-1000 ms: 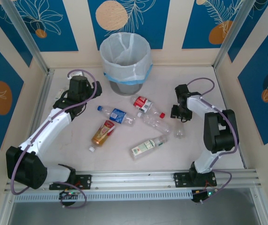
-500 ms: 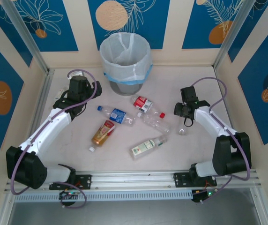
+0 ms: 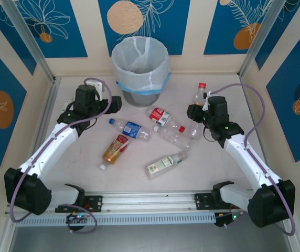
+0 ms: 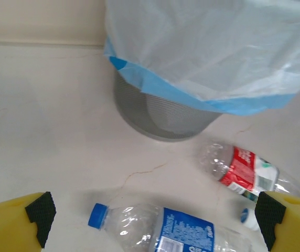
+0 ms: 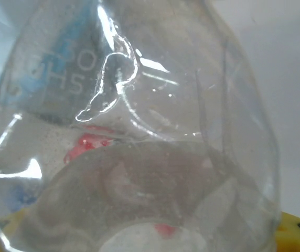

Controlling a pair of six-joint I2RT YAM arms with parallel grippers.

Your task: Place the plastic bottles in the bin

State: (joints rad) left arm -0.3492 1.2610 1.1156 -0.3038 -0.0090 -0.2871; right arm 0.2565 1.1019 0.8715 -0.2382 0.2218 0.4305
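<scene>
I hold one bottle (image 3: 199, 98) cap-up, clamped in the right gripper (image 3: 196, 111), for carrying to the bin (image 3: 139, 97) (left gripper (image 3: 114, 103) spread wide, empty).

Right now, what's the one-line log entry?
right gripper shut on red-capped bottle, aloft | left gripper open near blue-label bottle

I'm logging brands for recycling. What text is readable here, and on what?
No text reads clearly.
Blue-label bottle: white print, too blurred.
Red-label bottle: print too small.
Held clear bottle: faint pale characters, illegible.
Green-white bottle: label too small.
</scene>
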